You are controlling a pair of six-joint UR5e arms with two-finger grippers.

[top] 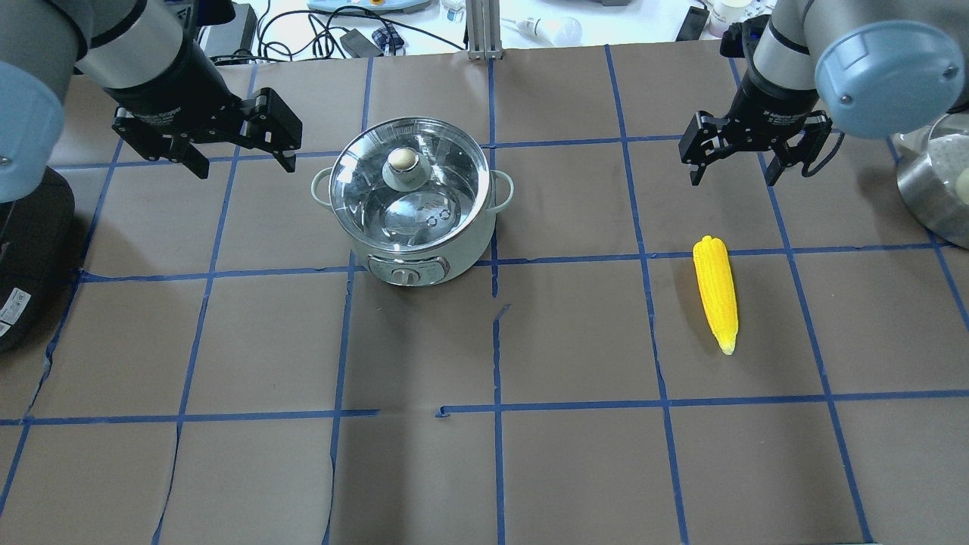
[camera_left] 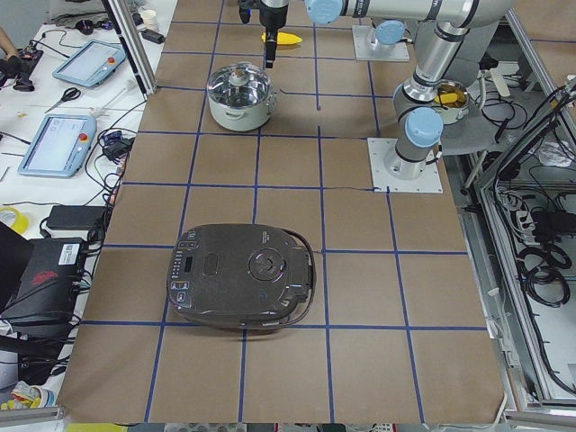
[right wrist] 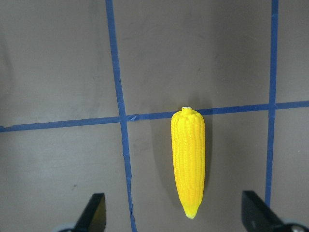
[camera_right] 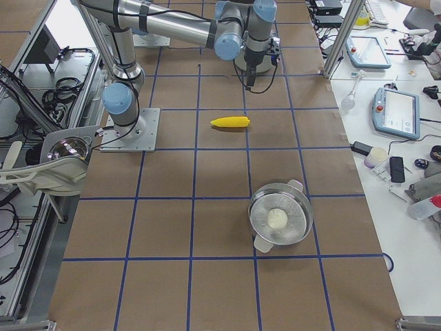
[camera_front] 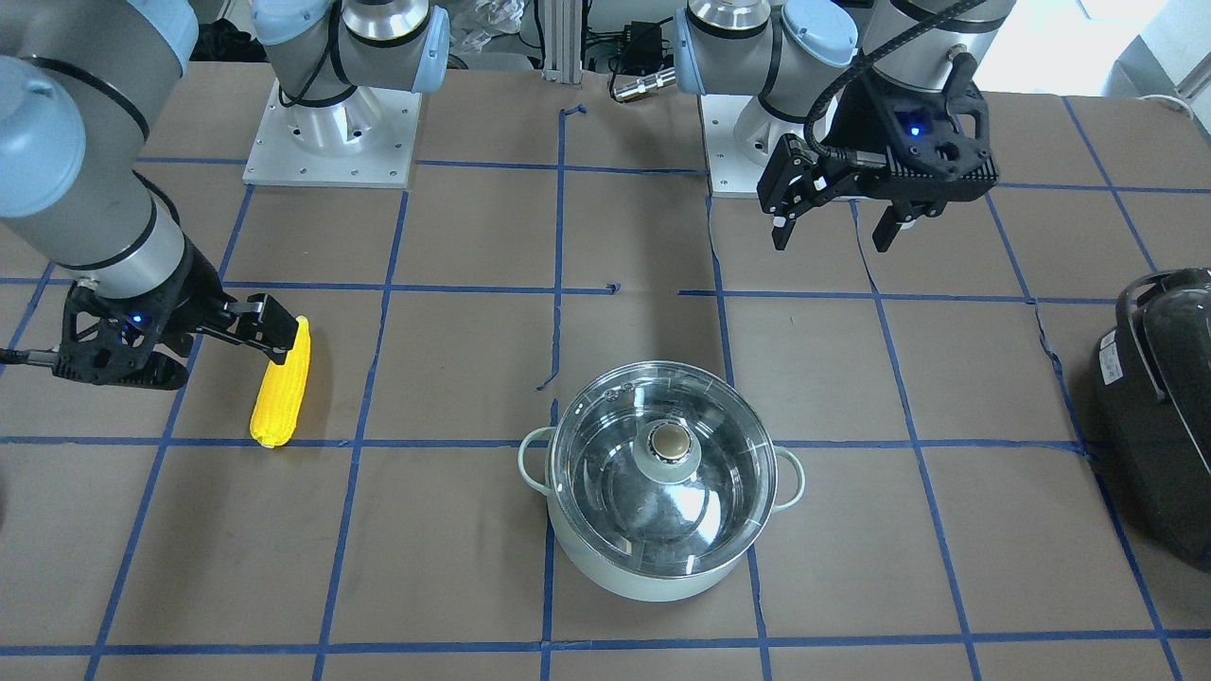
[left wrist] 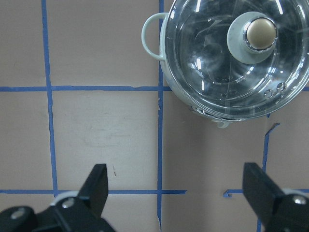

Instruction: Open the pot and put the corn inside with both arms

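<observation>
The mint-green pot stands on the table with its glass lid and knob on; it also shows in the front view and the left wrist view. The yellow corn lies flat on the table, also in the front view and the right wrist view. My left gripper is open and empty, in the air beside the pot. My right gripper is open and empty, above the table just beyond the corn's thick end.
A black appliance sits at the table's end on my left, also in the exterior left view. A steel bowl stands off the table's edge on my right. Blue tape lines grid the brown table.
</observation>
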